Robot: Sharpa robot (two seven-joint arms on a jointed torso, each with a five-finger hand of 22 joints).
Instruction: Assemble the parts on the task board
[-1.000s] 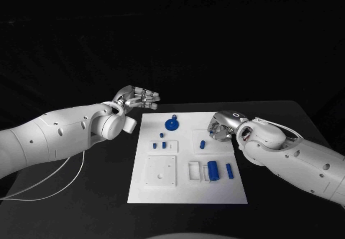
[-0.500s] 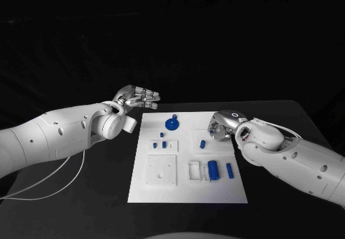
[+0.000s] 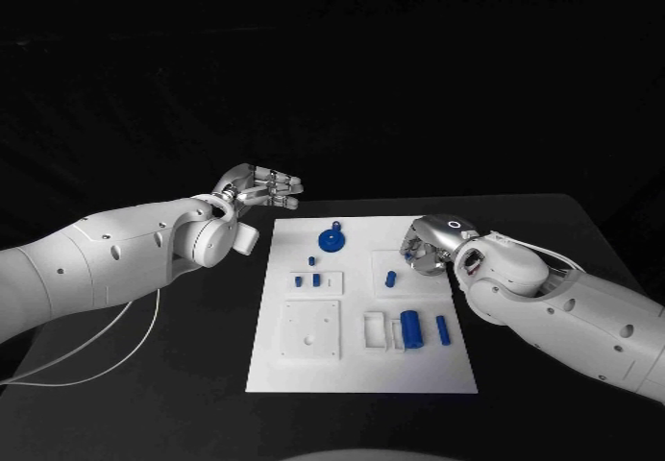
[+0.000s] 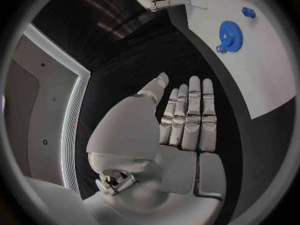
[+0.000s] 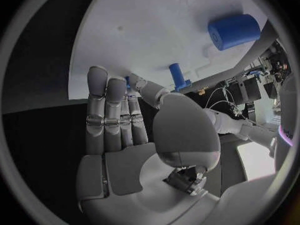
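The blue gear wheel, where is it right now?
In the head view the blue gear lies at the far end of the white task board, nearer the left robot hand than the right robot hand, touching neither.

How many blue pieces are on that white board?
8 that I can see: a gear, a small piece beside it, a tiny peg, two small pieces, a short one, a cylinder and a rod. The right hand may hide more.

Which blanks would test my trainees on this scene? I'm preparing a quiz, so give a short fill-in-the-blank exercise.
1. The blue gear lies on the white ___.
2. The left hand hovers over the black ___, off the board.
3. The ___ hand is over the board's edge.

Missing words: board; table; right
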